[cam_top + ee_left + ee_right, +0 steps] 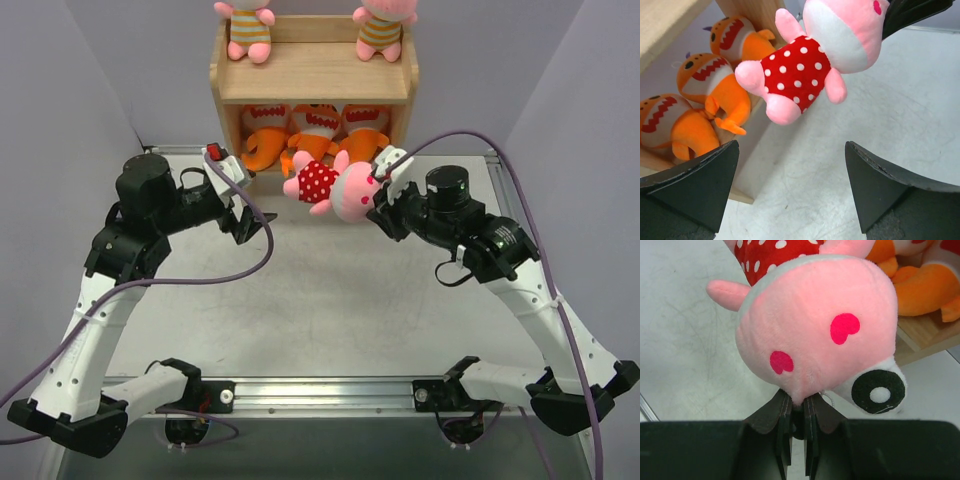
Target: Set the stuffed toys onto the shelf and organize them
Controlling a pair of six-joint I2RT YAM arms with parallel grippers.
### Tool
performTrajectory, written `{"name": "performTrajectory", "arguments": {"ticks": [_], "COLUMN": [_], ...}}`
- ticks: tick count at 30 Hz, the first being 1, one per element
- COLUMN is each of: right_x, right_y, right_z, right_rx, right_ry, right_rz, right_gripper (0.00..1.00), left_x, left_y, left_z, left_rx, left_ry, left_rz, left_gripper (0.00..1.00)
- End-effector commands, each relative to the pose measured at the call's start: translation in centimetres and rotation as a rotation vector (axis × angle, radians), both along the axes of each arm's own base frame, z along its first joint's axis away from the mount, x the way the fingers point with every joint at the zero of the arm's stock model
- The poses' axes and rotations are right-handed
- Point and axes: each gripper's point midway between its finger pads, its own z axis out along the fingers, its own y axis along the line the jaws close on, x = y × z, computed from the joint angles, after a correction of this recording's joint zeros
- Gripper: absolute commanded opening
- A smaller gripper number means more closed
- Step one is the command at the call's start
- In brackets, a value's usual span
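A: Where is the red spotty doll?
B: The right claw is pinched tight on the top of its head. The doll hangs just in front of the shelf, close to the three orange fish inside it.
A: And the left claw?
B: Its fingers are wide apart with nothing in them, over the table and left of the doll.
A: Any more dolls?
B: Yes, on the shelf top. One striped doll sits at the left, another striped doll at the right.
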Motion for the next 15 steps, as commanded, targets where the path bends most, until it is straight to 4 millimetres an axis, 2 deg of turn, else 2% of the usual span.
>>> {"name": "performTrajectory", "arguments": {"ticks": [1,6,10,11,12,14,15], "right_x": [-1.7,-3.4,-3.7,-3.8,-4.0,-4.1,-4.2], "right_y": [-0.1,1.1,1.1,1.2,1.4,1.4,1.5], "right_z": [0.9,0.4,0.3,0.3,0.3,0.4,0.3], "right_rx": [-0.077,-0.17,-0.216,-0.222,-0.228,-0.236,-0.238], "right_ry": [-0.065,-0.115,-0.135,-0.141,-0.146,-0.156,-0.159], "right_rz": [0.064,0.141,0.144,0.148,0.157,0.161,0.164], "right_gripper": [0.0,0.0,0.0,0.0,0.0,0.0,0.0], "left_x": [-0.5,0.7,1.4,1.5,1.7,1.9,2.0], "left_y": [-0.4,-1.1,-1.5,-1.5,-1.6,-1.5,-1.5], "left_z": [-0.7,-2.1,-2.3,-1.8,-2.3,-2.1,-3.0], "left_rx": [0.055,0.093,0.12,0.123,0.148,0.174,0.209], "left_ry": [0.025,0.039,0.049,0.037,0.046,0.033,0.05], "left_rz": [-0.039,-0.021,-0.034,-0.037,-0.044,-0.051,-0.064], "left_gripper": [0.95,0.95,0.95,0.95,0.95,0.95,0.95]}}
